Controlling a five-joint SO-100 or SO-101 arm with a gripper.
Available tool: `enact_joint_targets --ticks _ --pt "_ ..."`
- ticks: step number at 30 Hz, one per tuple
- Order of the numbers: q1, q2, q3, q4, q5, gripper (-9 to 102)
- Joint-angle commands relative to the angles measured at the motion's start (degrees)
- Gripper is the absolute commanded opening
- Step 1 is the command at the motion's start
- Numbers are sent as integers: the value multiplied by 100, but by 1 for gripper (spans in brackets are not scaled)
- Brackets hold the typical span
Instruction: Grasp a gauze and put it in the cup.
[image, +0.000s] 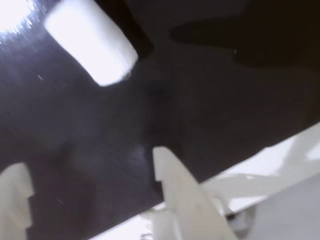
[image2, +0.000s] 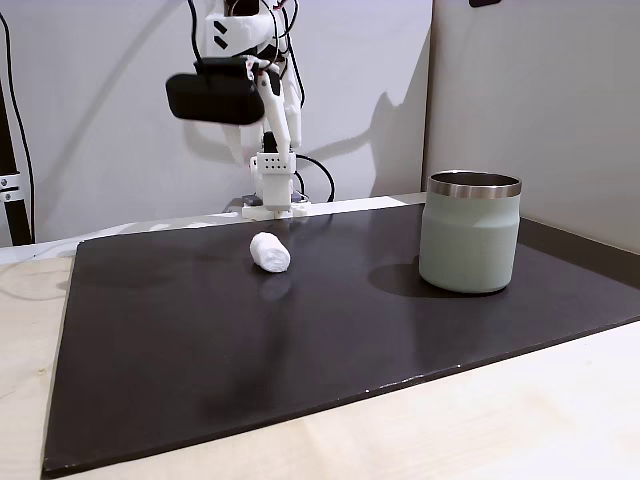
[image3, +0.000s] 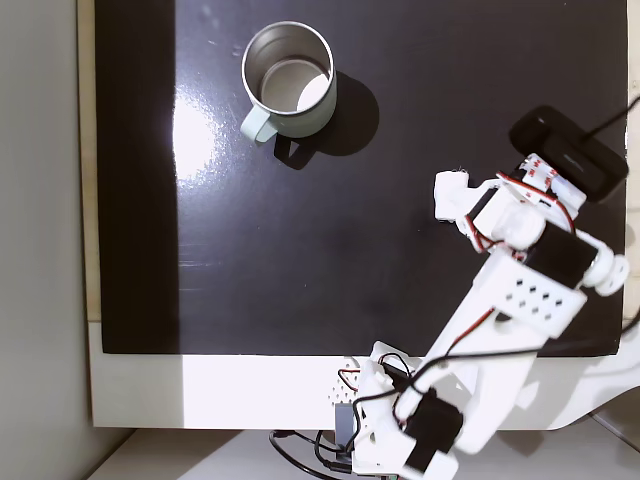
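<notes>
The gauze (image: 90, 45) is a stubby white roll lying on its side on the black mat (image2: 300, 330); in a fixed view the gauze (image2: 270, 252) rests left of the cup and in front of the arm's base. My gripper (image: 90, 160) is open, its two white fingers spread wide with nothing between them, and the roll lies beyond the tips toward the upper left. From the side my gripper (image2: 285, 125) hangs well above the mat, behind and above the roll. The sage-green cup (image2: 470, 232) with its steel rim (image3: 250, 55) stands upright, well apart from both.
The arm's white base (image2: 270, 190) stands at the mat's back edge with cables behind it. A black wrist camera housing (image2: 215, 97) sticks out from the arm. A pale wooden table (image2: 500, 420) surrounds the mat. A wall panel (image2: 540, 100) rises behind the cup.
</notes>
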Motion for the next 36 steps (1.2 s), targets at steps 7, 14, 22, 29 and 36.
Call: enact_joint_targets --ticks 7,14,22,29,36 --pt "-26 -1072 -1028 141 -457 29" --pt "-88 -1978 -1608 141 -457 29" --pt "-88 -2663 -1749 132 -439 29" --pt "-70 -3226 -1749 70 -352 28" --pt "-123 -3674 -1749 -193 -97 27"
